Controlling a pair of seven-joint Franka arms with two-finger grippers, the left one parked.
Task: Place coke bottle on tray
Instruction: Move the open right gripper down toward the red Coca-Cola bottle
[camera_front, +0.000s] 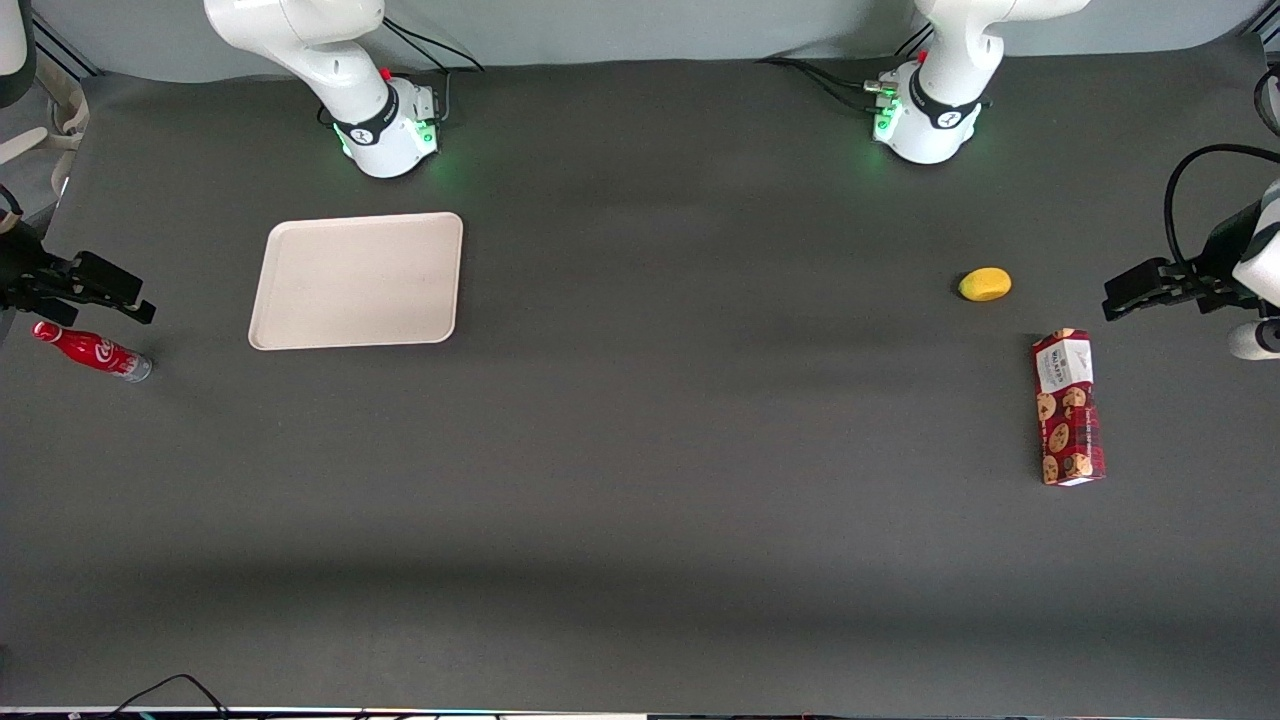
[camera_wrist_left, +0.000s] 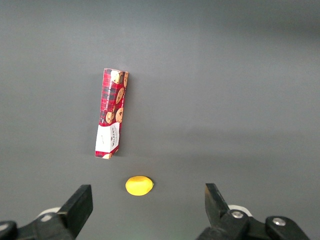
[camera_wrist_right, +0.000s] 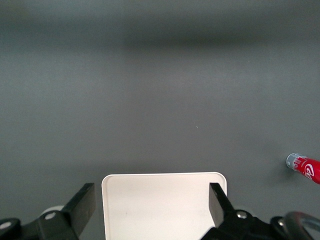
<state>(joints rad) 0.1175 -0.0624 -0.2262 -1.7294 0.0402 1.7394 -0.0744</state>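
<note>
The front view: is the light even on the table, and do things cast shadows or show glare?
Front view: darker bands cross the table; the coke bottle, lying near the open gripper, and the tray cast only faint shadows; green glow at the arm bases. Right wrist view: the table darkens with distance; no glare on the tray.

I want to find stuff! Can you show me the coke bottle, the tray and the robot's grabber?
coke bottle (camera_front: 92, 350), front view, on its red middle by the logo.
tray (camera_front: 357, 281), front view, on its bare cream floor.
gripper (camera_front: 112, 295), front view, beside the bottle, between its open jaws' tips.
</note>
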